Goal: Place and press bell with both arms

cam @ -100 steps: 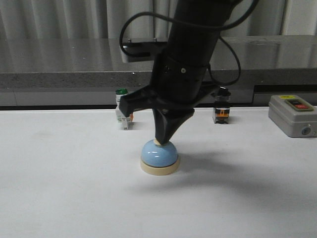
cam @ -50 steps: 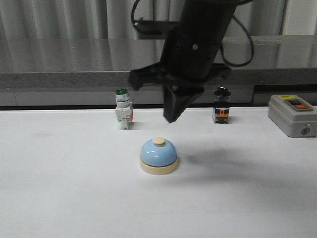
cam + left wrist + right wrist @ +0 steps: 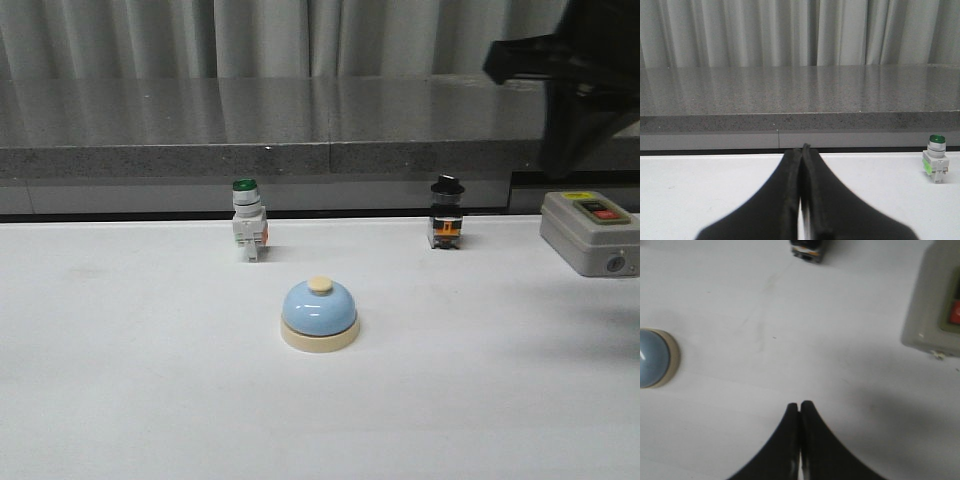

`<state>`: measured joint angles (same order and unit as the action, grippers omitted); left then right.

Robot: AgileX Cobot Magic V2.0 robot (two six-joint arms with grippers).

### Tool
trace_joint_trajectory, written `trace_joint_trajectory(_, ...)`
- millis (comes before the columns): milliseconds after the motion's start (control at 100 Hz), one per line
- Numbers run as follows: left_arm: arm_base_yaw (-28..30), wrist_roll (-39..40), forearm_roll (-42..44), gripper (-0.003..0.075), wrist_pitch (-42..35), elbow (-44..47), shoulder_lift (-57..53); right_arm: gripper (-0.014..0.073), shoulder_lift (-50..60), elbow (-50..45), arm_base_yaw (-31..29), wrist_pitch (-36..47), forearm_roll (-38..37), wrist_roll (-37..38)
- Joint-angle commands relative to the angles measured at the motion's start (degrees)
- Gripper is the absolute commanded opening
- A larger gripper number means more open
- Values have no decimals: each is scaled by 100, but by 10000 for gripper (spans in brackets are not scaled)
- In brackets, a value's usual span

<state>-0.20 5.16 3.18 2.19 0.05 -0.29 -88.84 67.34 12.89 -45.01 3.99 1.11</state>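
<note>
Bell [image 3: 319,312]: one unit, upright on the white table [image 3: 120,400], untouched. Behind it stand two push-button switches, green-capped [image 3: 248,231] and black-capped [image 3: 446,212]; one grey box [image 3: 592,232] sits far right. Left gripper [image 3: 801,152] and right gripper [image 3: 799,407]: fingers pressed together, empty.

Open table [image 3: 130,380] around bell [image 3: 319,314]; switches [image 3: 248,232] seemingly well behind.

The right arm [image 3: 585,75] is up high at the far right. Its gripper [image 3: 799,407] points down, with both fingers pressed together. The left gripper [image 3: 802,150] sits well above the table and points far ahead. Its fingers are pressed together too.
</note>
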Motion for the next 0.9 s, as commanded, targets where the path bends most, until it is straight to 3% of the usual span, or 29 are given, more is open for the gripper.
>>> trace_joint_trajectory(0,-3,24,5,-20,-471,238,-178,-60,555,-164,-364,161,21,-37)
trace_joint_trajectory(310,-3,24,5,-20,-471,238,-178,-60,1825,-1322,-1270,337,21,-37)
trace_joint_trajectory(890,-3,24,5,-20,-471,238,-178,-60,5430,-3115,-1317,967,21,-37)
